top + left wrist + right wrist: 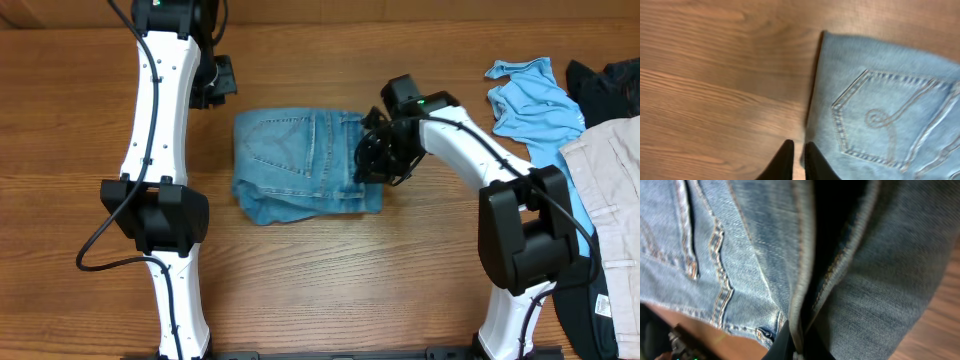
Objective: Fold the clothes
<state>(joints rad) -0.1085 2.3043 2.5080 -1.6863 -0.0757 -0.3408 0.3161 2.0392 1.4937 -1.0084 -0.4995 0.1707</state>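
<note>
While folded jeans (300,165) lie on the wooden table (330,290), long axis nine to three o'clock, the right gripper (370,160) clamps their three o'clock edge. At eleven, the left gripper (798,150) hangs closed, empty

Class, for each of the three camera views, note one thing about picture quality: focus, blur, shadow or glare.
Overhead: evenly lit and sharp, the jeans clear, only soft shadows. Left wrist: slightly blurred, pocket stitching smeared, pale sheen on the table. Right wrist: very close, denim weave crisp, a deep dark shadow inside the fold.
</note>
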